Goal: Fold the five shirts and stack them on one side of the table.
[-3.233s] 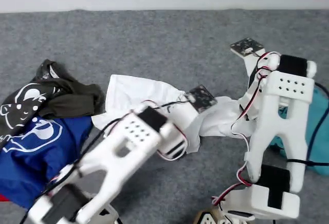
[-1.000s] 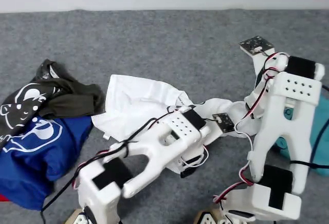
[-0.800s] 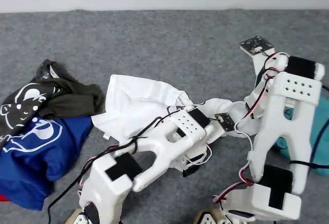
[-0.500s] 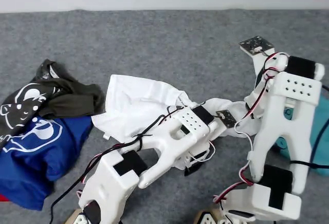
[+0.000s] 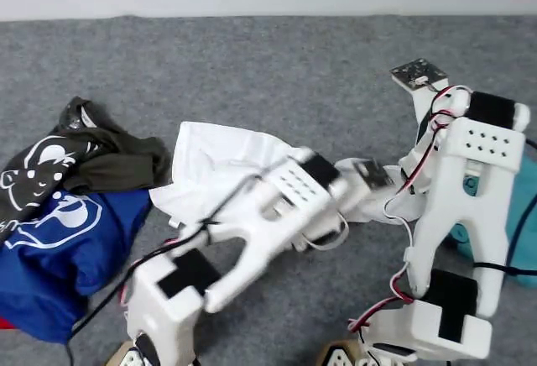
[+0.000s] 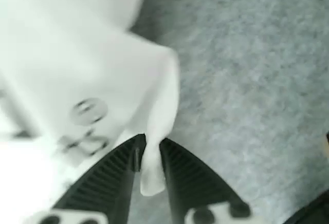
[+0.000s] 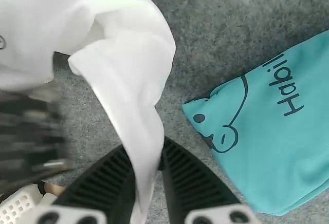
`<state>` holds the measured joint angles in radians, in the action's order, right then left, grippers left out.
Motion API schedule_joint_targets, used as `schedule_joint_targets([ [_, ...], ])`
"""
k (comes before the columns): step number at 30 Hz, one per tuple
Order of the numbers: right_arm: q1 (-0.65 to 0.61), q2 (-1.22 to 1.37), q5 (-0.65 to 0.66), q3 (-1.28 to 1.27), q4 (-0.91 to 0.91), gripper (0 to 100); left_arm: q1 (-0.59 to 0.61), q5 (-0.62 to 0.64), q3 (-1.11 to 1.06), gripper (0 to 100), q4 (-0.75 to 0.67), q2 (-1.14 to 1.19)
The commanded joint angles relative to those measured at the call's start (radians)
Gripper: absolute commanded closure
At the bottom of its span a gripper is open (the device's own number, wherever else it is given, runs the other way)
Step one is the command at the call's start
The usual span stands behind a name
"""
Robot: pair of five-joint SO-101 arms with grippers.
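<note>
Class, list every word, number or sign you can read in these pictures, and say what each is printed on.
Teal shirt: dark lettering beside a cartoon face, cut short, not readable whole.
Blue shirt: white emblem, too small.
Black shirt: white drawing, no words.
White shirt: round mark, blurred.

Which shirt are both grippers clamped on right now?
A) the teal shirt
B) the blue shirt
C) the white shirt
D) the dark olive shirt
C: each wrist view shows a fold of the white shirt pinched between the jaws, by the left gripper and by the right gripper; the teal shirt lies loose on the table beside it.
</note>
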<state>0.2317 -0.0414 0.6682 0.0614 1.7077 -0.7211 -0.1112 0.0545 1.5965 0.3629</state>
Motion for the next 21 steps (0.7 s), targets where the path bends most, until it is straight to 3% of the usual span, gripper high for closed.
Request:
schedule_joint_targets([
  [1, 0.015, -0.015, -0.005, 0.015, -0.004, 98.9, 0.114, -0.041, 0.035, 100, 0.069, -0.15],
  [11, 0.012, -0.182, -0.002, 0.152, 0.012, 98.9, 0.502, -0.144, 0.068, 100, 0.11, -0.491],
  [21, -0.082, -0.446, 0.057, 0.402, -0.033, 98.9, 0.632, -0.16, 0.433, 100, 0.014, -0.634],
])
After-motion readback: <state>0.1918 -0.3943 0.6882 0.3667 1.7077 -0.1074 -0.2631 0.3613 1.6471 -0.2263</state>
